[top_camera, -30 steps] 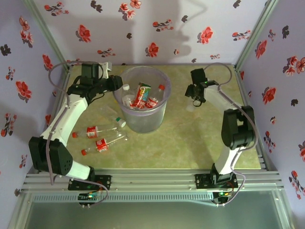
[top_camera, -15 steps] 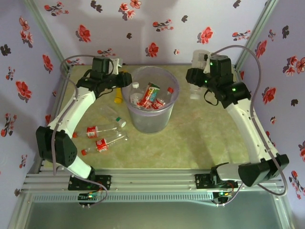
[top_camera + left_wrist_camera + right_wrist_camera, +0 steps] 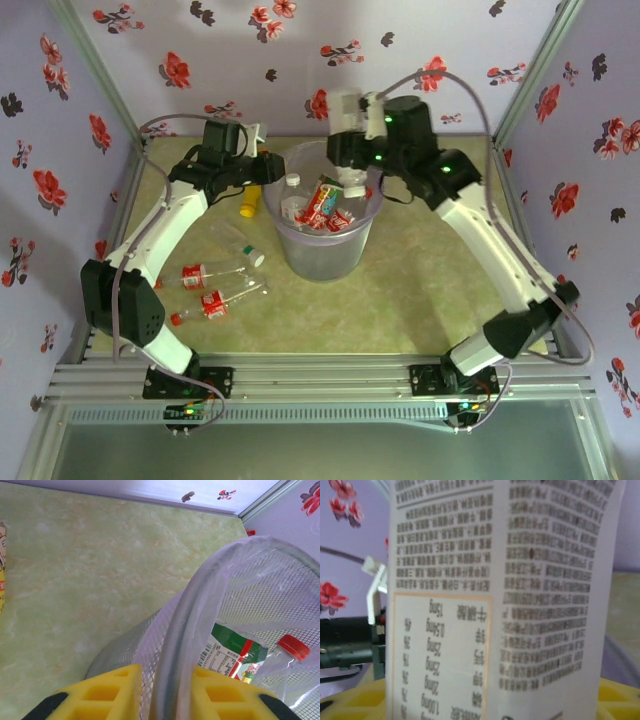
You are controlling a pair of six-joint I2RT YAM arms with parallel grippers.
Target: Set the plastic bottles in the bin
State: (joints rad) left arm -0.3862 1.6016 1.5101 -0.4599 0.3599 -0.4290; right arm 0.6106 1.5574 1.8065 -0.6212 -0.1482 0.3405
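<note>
Standing toward the back of the green table (image 3: 420, 290), the bin (image 3: 320, 255) already holds a red-and-green wrapper, a clear bottle with a white cap and a red-labelled bottle with a red cap, jumbled together and showing through the open top. One more is about to join them. The white-labelled bottle (image 3: 346, 107) hangs above the bin's far rim, carried by the right gripper (image 3: 350, 147). In the right wrist view its printed label (image 3: 495, 580) sits close against the lens, with the yellow fingers (image 3: 615, 695) closed on it from either side. The left gripper (image 3: 268, 170) is at the bin's left edge, and in the left wrist view its yellow fingers (image 3: 107, 692) are pressed onto the rolled rim (image 3: 175, 630), one inside and one outside, apparently steadying the bin. Four bottles lie on the table to the left of the bin. The yellow-labelled bottle (image 3: 248, 205) is just beside the bin wall, and the clear bottle with a pale green cap (image 3: 238, 245) lies nearer the front. The two red-labelled bottles with red caps (image 3: 205, 287) lie side by side closest to the left arm's base. Judging from this, the task looks a little past halfway. The carried bottle needs only to be let go over the opening, and the four on the table are yet to be fetched. All four lie on the left arm's side, so that arm would probably have to give up the rim to reach them.
</note>
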